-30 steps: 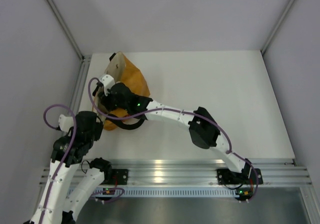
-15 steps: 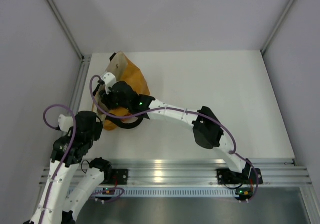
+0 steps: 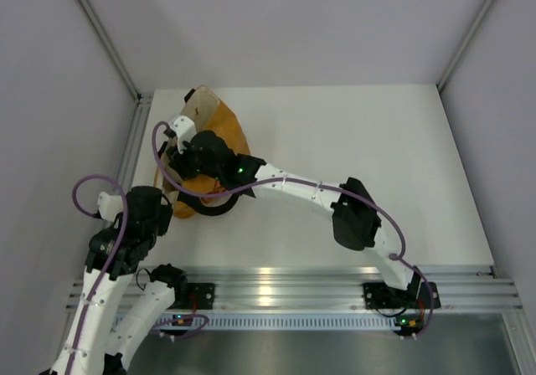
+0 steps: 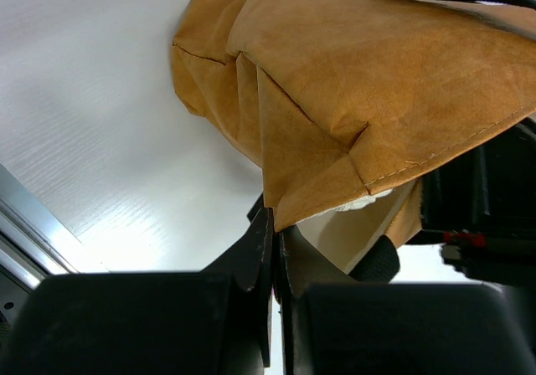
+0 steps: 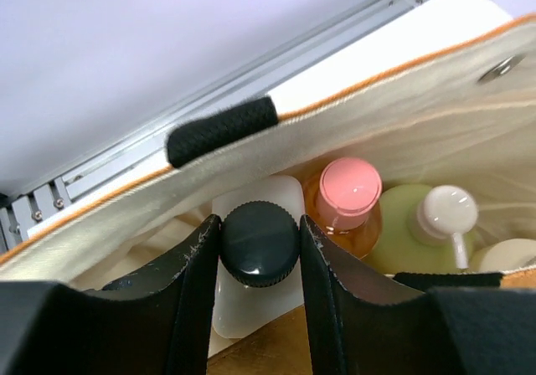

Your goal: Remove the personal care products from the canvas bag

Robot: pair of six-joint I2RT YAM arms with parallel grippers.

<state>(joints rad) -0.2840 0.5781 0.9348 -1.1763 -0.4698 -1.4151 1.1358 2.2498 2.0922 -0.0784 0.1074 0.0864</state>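
The mustard-orange canvas bag [image 3: 224, 136] stands at the table's far left; it also shows in the left wrist view [image 4: 368, 82]. My left gripper [image 4: 275, 233] is shut on the bag's rim corner. My right gripper [image 5: 260, 245] reaches into the bag's mouth and is shut on the black cap of the clear-white bottle [image 5: 251, 300]. Inside, beside it, stand the orange bottle with pink cap [image 5: 350, 192], the pale green bottle with white cap [image 5: 423, 228] and part of a cream cap [image 5: 507, 254]. In the top view the right gripper [image 3: 194, 151] hides the bottles.
The bag's black strap handle [image 5: 219, 130] crosses the cream lining just above my right fingers; another strap loop [image 3: 213, 208] lies on the table in front of the bag. An aluminium rail [image 3: 132, 141] and the enclosure wall run close on the bag's left.
My right arm has risen a little over the bag's mouth. The left arm and the bag have stayed in place.
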